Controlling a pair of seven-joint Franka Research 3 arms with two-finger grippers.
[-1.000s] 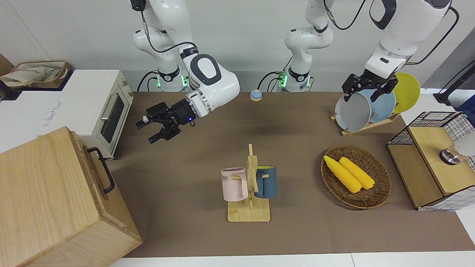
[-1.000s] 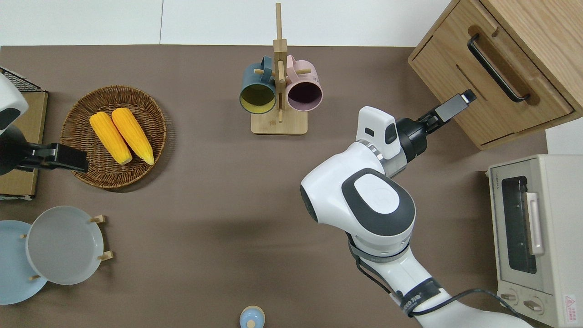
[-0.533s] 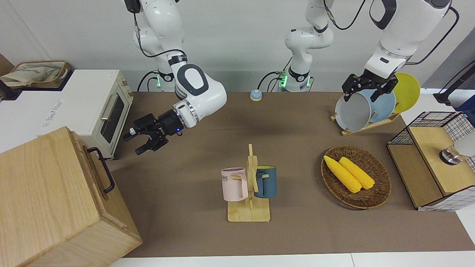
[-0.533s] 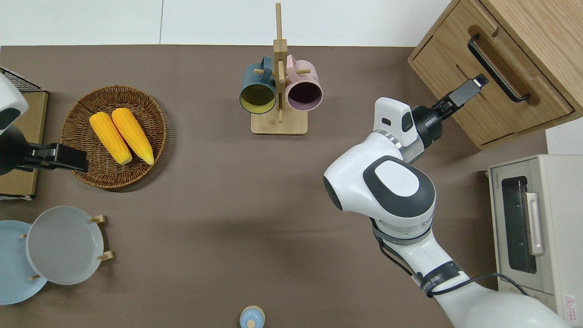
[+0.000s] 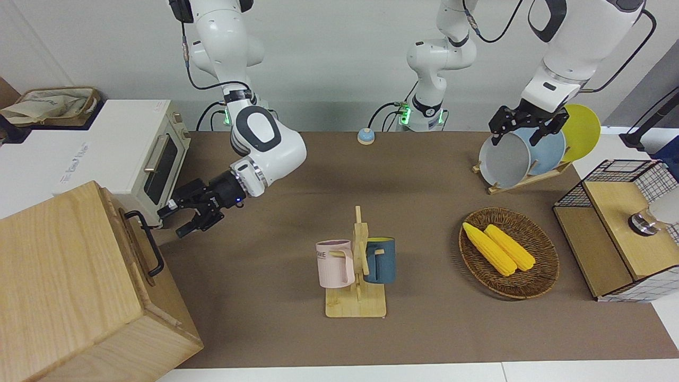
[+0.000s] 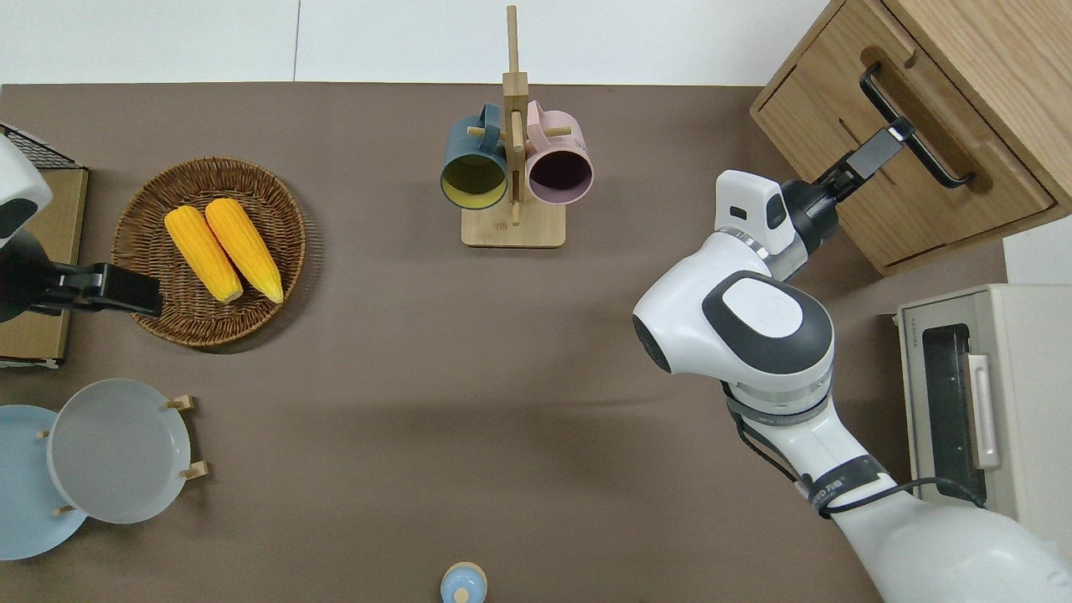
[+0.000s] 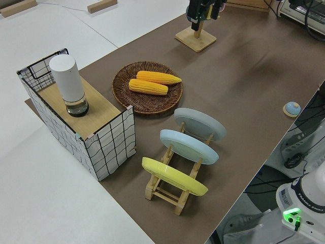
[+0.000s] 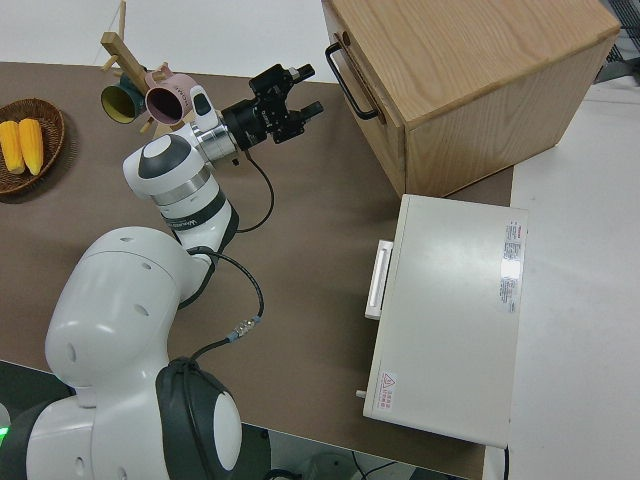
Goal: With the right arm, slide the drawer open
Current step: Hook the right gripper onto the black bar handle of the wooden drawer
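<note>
While the left arm sits parked, the right gripper (image 5: 180, 220) hangs with its fingers spread wide and empty, just short of the black handle (image 5: 148, 244) on the closed drawer (image 6: 900, 159), next to the toaster oven (image 5: 159, 164).

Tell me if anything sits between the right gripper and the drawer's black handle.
Nothing visible does. The right gripper, fingers spread, points at the handle of the drawer with only open air between them, and the brown table in front of the drawer is bare.
</note>
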